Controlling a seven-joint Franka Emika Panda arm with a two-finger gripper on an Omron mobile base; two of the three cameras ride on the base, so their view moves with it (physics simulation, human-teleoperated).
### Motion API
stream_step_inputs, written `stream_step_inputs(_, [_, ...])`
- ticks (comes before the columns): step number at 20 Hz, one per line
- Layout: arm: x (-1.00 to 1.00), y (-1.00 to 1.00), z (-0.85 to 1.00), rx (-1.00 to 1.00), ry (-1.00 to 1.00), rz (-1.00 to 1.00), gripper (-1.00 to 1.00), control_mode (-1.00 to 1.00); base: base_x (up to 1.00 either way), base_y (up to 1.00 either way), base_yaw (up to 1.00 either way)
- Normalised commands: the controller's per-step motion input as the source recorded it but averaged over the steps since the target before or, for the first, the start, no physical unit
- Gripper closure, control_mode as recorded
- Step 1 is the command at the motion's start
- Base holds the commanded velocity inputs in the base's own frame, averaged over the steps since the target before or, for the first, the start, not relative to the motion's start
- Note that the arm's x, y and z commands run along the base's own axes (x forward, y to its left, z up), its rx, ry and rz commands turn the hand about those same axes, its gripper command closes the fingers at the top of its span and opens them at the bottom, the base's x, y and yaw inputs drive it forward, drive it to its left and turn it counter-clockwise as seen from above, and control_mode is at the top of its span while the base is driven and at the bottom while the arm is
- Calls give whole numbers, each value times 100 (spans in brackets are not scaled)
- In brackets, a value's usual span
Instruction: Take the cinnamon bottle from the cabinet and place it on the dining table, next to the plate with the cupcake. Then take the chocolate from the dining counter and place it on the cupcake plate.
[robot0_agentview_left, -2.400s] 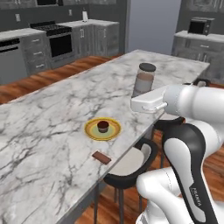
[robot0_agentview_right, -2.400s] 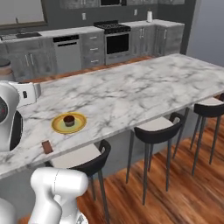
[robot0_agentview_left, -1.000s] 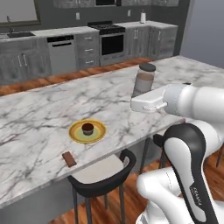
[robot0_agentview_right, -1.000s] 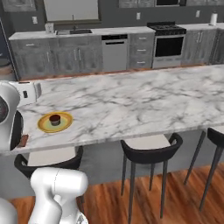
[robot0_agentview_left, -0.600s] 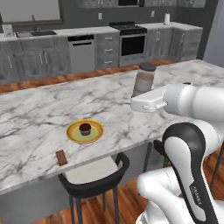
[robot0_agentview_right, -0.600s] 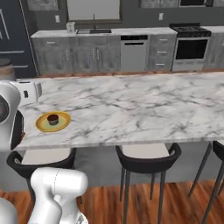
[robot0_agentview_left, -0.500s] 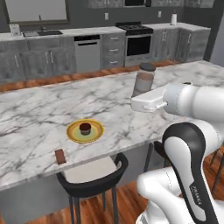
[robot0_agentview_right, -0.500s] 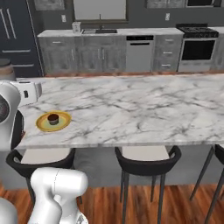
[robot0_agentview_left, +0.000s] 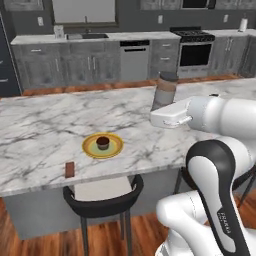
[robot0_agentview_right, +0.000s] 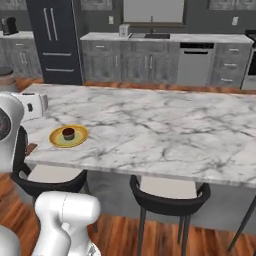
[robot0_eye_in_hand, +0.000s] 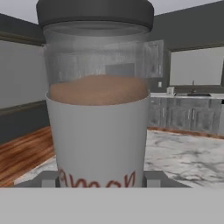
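My gripper (robot0_agentview_left: 166, 106) is shut on the cinnamon bottle (robot0_agentview_left: 165, 90), a pale shaker with a dark grey cap, held upright above the dining table (robot0_agentview_left: 40, 120). In the hand view the bottle (robot0_eye_in_hand: 98, 100) stands close up between the fingertips (robot0_eye_in_hand: 48, 178), brown powder showing through its body. The yellow plate (robot0_agentview_left: 102, 145) with the dark cupcake (robot0_agentview_left: 103, 142) lies on the marble left of and below the bottle. The brown chocolate (robot0_agentview_left: 70, 169) lies near the table's front edge, left of the plate. From the right side the plate (robot0_agentview_right: 69, 136) sits near the table's left end.
Black stools (robot0_agentview_left: 102, 195) stand tucked under the near edge of the island, with others (robot0_agentview_right: 170, 192) along it. Grey kitchen cabinets, a dishwasher and a stove (robot0_agentview_left: 194, 47) line the far wall. A dark fridge (robot0_agentview_right: 55, 40) stands at the back left.
The whole scene has shifted as the base swung round the island. The bottle stays in the gripper at the same height. Plate, cupcake and chocolate lie as before on the marble.
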Motion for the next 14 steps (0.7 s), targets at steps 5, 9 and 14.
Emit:
stream_step_inputs(5, [0,0,0,0,0,0,100,100,41,-35,34])
stream_step_inputs(9, [0,0,0,0,0,0,100,100,50,-32,29])
stream_step_inputs(14, [0,0,0,0,0,0,100,100,45,-35,26])
